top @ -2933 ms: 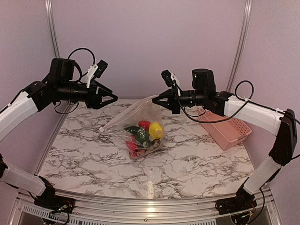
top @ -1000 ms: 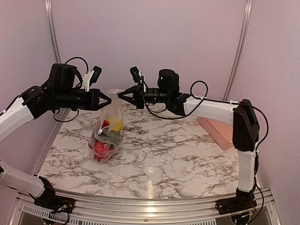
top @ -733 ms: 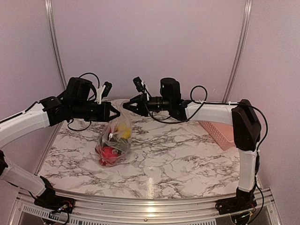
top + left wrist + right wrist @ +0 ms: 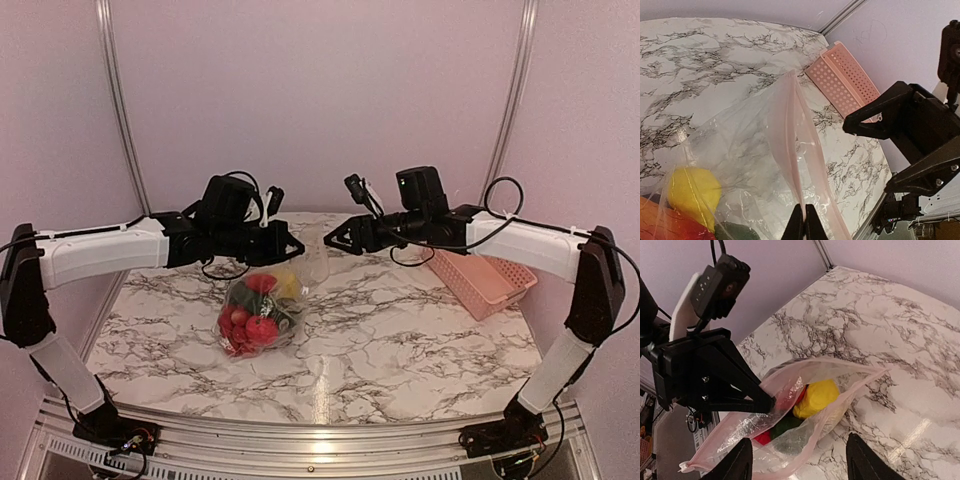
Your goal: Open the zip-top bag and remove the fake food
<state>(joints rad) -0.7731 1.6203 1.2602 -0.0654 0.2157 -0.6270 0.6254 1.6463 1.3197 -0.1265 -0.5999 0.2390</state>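
Zip-top bag [image 4: 258,310] upright; mouth upward

Right gripper [image 4: 799,462] fingers sit at 7 and 5 o'clock, spread wide with nothing between them. Zip-top bag [image 4: 732,435] at centre, mouth gaping toward 2 o'clock. Left gripper [image 4: 771,404] enters from 9 o'clock, tips pinched on the bag's rim. Fake food [image 4: 785,426] inside: yellow piece [image 4: 816,396] on top, dark green and red at its 7 o'clock. Marble table [image 4: 880,315] underneath.
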